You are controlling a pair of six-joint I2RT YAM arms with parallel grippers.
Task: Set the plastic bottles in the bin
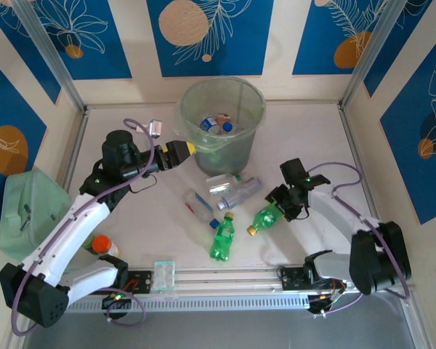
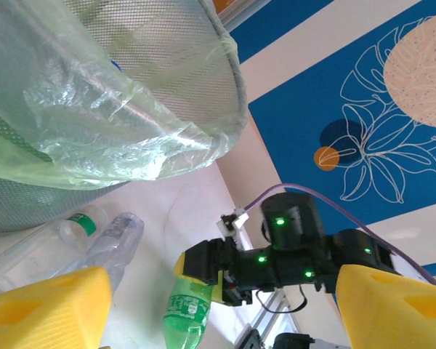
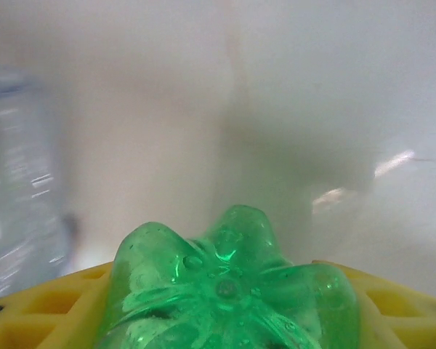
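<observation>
Green bottle (image 3: 229, 291) sits gripped between right gripper (image 1: 275, 206) fingers; left gripper (image 1: 190, 149) gapes empty beside bin (image 1: 244, 151).

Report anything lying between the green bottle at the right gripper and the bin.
Two clear plastic bottles lie between the green plastic bottle and the round translucent bin; above them, nothing visible blocks the way.

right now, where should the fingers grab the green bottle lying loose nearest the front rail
Across the mid-body of the green bottle, straight down from above. It lies flat, cap pointing toward the bin, both long sides free; the other green bottle lies apart to its right.
</observation>
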